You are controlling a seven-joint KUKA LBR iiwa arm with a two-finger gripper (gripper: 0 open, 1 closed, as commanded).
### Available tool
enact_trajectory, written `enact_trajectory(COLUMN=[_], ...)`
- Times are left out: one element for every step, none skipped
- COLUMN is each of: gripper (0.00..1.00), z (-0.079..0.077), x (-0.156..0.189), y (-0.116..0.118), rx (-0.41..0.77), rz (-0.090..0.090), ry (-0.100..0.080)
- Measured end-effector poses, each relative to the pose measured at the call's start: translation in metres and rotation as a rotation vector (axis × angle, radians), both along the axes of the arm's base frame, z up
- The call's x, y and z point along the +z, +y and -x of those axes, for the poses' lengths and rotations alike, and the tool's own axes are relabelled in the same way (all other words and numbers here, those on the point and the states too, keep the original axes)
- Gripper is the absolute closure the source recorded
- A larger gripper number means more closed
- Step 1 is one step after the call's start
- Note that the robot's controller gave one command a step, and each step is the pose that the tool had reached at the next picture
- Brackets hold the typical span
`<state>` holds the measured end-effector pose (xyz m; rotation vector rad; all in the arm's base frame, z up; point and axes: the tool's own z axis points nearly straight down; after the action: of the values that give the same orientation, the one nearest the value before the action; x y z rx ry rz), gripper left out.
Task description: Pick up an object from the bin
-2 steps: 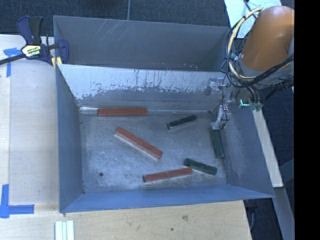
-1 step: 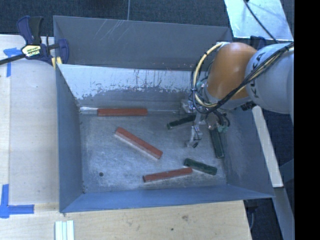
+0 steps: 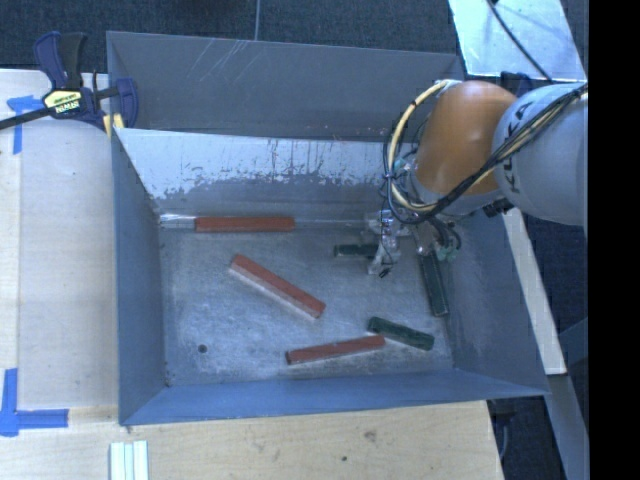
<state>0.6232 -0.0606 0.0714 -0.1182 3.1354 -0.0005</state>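
Note:
My gripper (image 3: 383, 253) hangs low over the back right part of the bin floor. A short dark green piece (image 3: 350, 251) lies just to its left, touching or nearly touching it. A long dark bar (image 3: 433, 284) lies on the floor just to its right, pointing toward the front. Further forward rests a dark green block (image 3: 401, 333), and a red-brown stick (image 3: 335, 350) lies beside it to the left.
Another red-brown stick (image 3: 277, 286) lies diagonally mid-floor, and a third (image 3: 245, 224) rests along the back wall. The arm's orange cover and cables hang over the bin's right back corner. The front left corner of the floor is bare.

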Motion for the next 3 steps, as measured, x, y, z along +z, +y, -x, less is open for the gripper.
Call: enact_trajectory(gripper=[1.00, 0.00, 0.00], z=[0.029, 0.031, 0.040], x=[0.135, 0.130, 0.007], y=[0.013, 0.014, 0.008], rx=[0.031, 0.032, 0.144], rz=[0.001, 0.000, 0.000], ry=[-0.009, 0.000, 0.008])
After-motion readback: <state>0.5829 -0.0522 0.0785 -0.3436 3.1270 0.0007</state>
